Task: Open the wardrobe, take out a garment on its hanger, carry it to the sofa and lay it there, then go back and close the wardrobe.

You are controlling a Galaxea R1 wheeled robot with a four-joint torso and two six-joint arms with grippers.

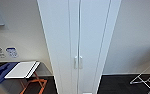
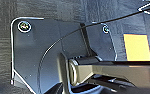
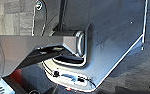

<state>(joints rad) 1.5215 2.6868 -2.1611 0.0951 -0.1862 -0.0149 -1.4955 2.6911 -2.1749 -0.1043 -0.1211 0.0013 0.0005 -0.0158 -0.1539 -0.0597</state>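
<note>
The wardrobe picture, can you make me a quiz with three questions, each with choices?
1. Where are the wardrobe's handles?
A. on the outer edges
B. side by side at the middle seam
C. at the top

2. What colour is the wardrobe?
A. white
B. blue
C. brown

3. Are the doors open or shut?
A. both wide open
B. one taken off
C. both shut

Answers: 1 B, the two handles flank the seam. 2 A, doors and frame are white. 3 C, the doors meet with nothing showing inside.
</note>
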